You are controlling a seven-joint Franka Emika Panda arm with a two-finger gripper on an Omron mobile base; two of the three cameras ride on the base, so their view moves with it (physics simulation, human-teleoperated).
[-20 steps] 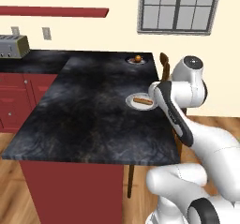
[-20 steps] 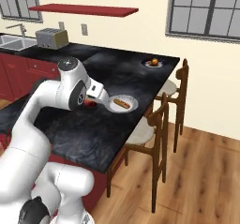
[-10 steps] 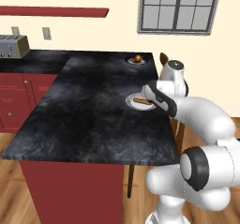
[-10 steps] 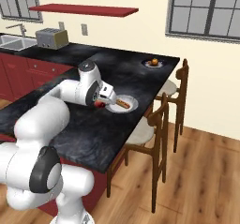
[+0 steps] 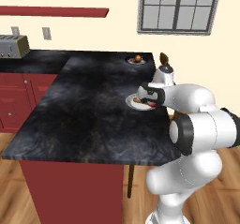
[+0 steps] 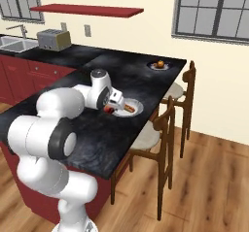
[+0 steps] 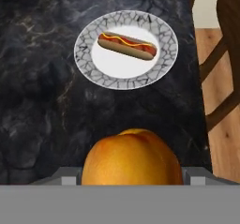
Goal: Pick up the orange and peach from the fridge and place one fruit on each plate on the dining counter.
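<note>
Home kitchen: red cabinets (image 5: pixel 18 94), toaster (image 6: pixel 54 40), sink w/ faucet (image 6: pixel 13 41), black stone dining counter (image 5: pixel 89 110), wooden stools (image 6: pixel 168 129).

- The plate has a hot dog (image 7: pixel 127 46), mustard-striped.
- A toaster (image 6: pixel 54 40) stands near a sink (image 6: pixel 10 42).
- Over them, a red wall shelf (image 6: pixel 87 10).
- Wooden stools (image 6: pixel 168 124) rest on your wood floor (image 6: pixel 209 187).

cream walls (image 6: pixel 121 37), wood floor (image 6: pixel 209 187), windows (image 5: pixel 178 7)

A hot dog (image 7: pixel 126 46) lies on the near plate (image 7: pixel 164 63), stools (image 6: pixel 168 124) beside.
</note>
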